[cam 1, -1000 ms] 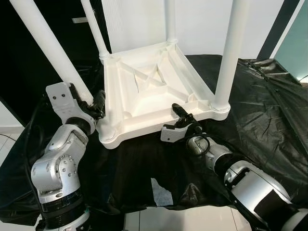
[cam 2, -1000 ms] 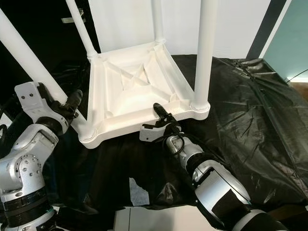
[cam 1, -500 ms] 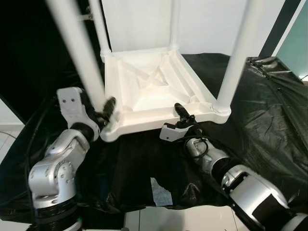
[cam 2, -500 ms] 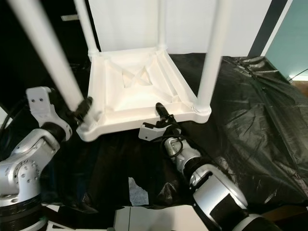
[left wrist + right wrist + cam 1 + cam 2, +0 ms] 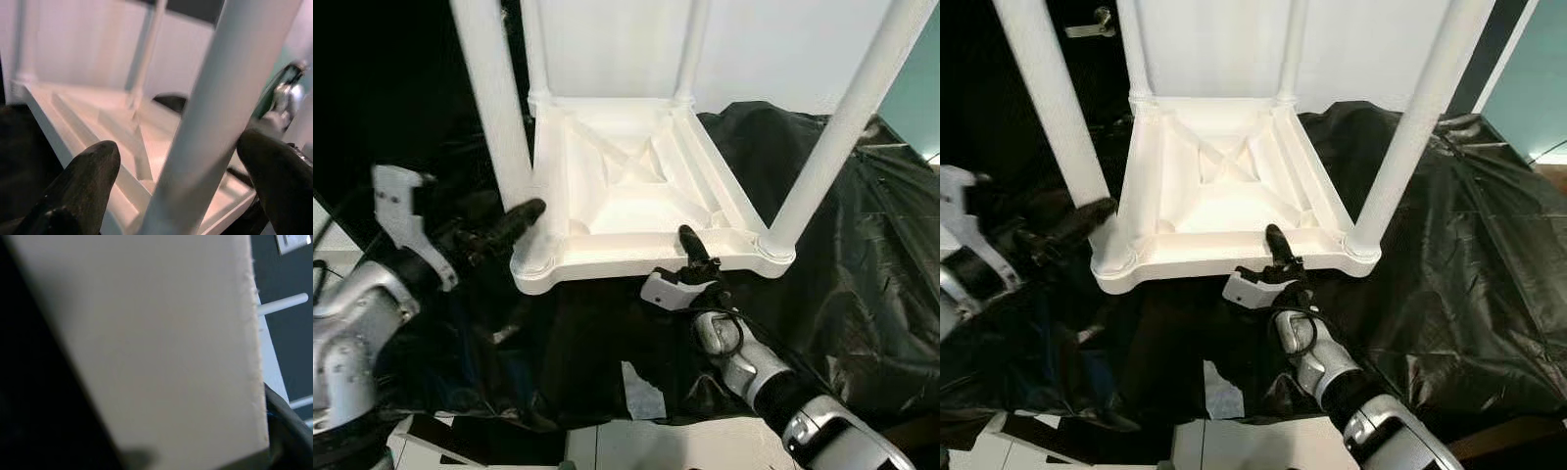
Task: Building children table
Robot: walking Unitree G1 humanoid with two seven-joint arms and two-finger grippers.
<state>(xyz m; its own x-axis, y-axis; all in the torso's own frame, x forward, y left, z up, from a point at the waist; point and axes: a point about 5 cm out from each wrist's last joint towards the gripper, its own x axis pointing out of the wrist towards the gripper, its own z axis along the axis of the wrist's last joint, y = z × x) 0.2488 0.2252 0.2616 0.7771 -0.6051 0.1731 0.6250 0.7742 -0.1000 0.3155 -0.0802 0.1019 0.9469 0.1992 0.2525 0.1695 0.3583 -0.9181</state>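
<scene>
Looks like a room in a home: white wall (image 5: pixel 1214 39) behind, dark door with a metal lever handle (image 5: pixel 1092 26) at the back left, pale tiled floor (image 5: pixel 636 446) at the near edge, black plastic sheeting (image 5: pixel 862 255) spread across it, teal wall (image 5: pixel 1528 88) at the far right.

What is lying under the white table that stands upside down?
Under the upturned white table lies a crinkled black plastic sheet. It spreads out past the side and near edges. What is beneath the sheet is covered, apart from pale floor at the near edge.
</scene>
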